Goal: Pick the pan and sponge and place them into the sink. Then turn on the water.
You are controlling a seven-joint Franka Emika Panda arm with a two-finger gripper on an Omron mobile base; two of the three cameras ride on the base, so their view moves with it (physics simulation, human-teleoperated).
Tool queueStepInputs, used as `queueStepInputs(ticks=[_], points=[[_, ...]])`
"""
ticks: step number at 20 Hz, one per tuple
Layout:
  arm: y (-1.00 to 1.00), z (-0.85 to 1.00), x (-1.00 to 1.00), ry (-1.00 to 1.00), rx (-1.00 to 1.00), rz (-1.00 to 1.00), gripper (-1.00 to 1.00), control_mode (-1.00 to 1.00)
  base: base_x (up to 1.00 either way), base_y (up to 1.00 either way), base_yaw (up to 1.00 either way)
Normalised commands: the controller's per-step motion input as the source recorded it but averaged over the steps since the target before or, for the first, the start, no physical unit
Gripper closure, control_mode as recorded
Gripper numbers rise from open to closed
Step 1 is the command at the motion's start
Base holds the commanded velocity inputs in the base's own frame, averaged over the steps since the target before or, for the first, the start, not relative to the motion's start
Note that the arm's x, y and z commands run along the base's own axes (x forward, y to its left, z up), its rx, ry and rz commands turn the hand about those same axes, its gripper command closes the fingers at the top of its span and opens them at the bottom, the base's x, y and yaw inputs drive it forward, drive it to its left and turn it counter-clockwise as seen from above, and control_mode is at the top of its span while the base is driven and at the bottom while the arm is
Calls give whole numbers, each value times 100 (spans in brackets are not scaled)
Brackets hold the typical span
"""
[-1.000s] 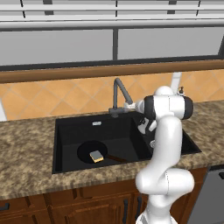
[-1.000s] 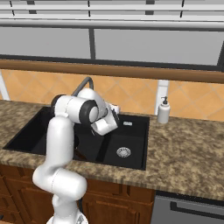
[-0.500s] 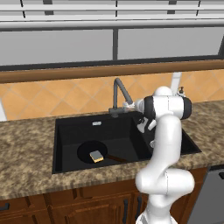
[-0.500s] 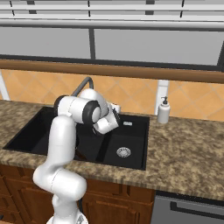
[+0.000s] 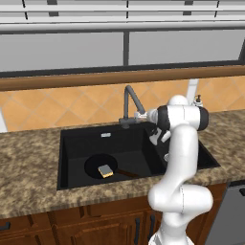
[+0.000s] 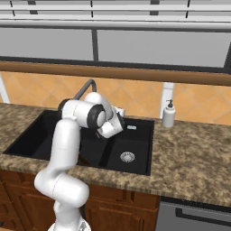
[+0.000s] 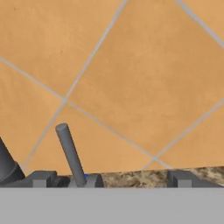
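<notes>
Faucet lever (image 7: 71, 154) just beside end effector (image 7: 111, 179).

- Sink (image 5: 79, 146): matte black; round silver drain (image 6: 127, 157).
- Pan (image 5: 95, 162): black.
- Sponge (image 5: 105, 170): yellow with a grey-blue face.
- Faucet (image 5: 130, 98): dark grey; its lever (image 7: 71, 154) is the same grey.
- Bench (image 5: 28, 158): speckled brown granite pattern.
- Wall tiles (image 7: 131, 78): orange with pale grey grout lines.
- Soap dispenser (image 6: 168, 114): white.
- Cabinets (image 5: 72, 222): reddish-brown wood.
</notes>
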Motion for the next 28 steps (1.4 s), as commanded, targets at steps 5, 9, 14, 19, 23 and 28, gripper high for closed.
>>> queueStepInputs(ticks=[5,9,14,19,23,28], points=[[0,-5,11,0,0,0,-100,-100,0,0,0],[0,-5,13,0,0,0,-100,-100,0,0,0],[0,-6,12,0,0,0,-100,-100,0,0,0],[0,-8,9,0,0,0,-100,-100,0,0,0],[0,-6,7,0,0,0,-100,-100,0,0,0],[0,-2,2,0,0,0,-100,-100,0,0,0]])
